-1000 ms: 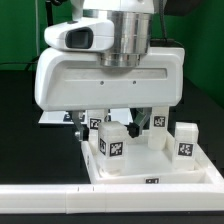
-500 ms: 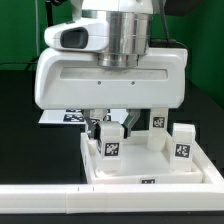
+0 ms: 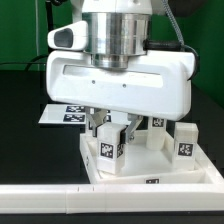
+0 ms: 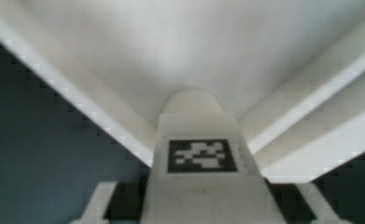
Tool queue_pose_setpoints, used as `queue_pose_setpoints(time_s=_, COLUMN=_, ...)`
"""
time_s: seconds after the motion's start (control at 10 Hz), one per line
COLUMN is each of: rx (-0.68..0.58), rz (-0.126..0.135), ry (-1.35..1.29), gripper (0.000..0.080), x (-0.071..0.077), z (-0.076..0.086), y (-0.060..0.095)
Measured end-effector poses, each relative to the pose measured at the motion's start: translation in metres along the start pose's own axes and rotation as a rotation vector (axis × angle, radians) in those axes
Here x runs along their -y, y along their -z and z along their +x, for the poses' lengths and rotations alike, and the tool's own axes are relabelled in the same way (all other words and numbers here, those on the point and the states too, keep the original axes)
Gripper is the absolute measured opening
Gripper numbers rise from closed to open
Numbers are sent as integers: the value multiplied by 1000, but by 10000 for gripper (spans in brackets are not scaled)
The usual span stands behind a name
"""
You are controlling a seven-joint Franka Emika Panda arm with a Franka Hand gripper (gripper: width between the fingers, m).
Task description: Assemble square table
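The big white arm is down low over the white plastic square slab with its raised rim (image 3: 150, 172), which sits on the black worktop (image 3: 25, 110) close to the front edge, just behind the long white bar fence (image 3: 60, 200) that runs along that edge. Its hand (image 3: 112, 132) is down around a short white block leg with a black-and-white tag (image 3: 111, 148) standing in the slab's corner nearest the fence on the exterior view's left; the wrist view looks straight down on that leg's tagged face (image 4: 202, 152) sitting between the two fingers, and the fingers are closed on it, gripping it. To my eye this is the leg-fitting step, with the leg being seated or turned in its corner socket; the next move calls for keeping the leg upright and true to the socket. Another tagged white leg (image 3: 186, 141) stands at the slab's far side on the exterior view's right. Behind lies the flat white marker board (image 3: 62, 113), and a green backdrop (image 3: 20, 30) closes off the room.
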State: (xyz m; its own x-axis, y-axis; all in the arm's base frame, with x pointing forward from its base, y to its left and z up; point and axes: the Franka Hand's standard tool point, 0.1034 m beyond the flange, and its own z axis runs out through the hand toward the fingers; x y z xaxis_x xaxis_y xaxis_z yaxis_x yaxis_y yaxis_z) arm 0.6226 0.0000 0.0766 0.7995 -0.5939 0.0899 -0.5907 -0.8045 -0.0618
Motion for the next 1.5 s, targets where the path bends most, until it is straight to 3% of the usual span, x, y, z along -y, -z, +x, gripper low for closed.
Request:
queue_pose_setpoints(time_s=0.3, rx=28, rz=-1, ry=-393, gripper=287, x=1, z=3, y=-1)
queue_pose_setpoints(time_s=0.5, rx=40, rz=3, ry=-463, gripper=287, x=1, z=4, y=-1)
queue_pose_setpoints(time_s=0.6, rx=41, rz=3, ry=-446, gripper=348, x=1, z=3, y=-1)
queue_pose_setpoints(time_s=0.7, rx=39, rz=5, ry=-356, gripper=348, x=0, z=3, y=-1)
queue_pose_setpoints(time_s=0.8, rx=19, rz=16, ry=-305, gripper=536, x=1, z=4, y=-1)
queue_pose_setpoints(time_s=0.9, rx=17, rz=18, ry=-237, gripper=613, x=2, z=4, y=-1)
queue_pose_setpoints(time_s=1.3, rx=8, rz=21, ry=220, gripper=648, x=4, z=4, y=1)
queue_pose_setpoints(time_s=1.5, rx=-2, rz=5, ry=470, gripper=649, x=5, z=7, y=3)
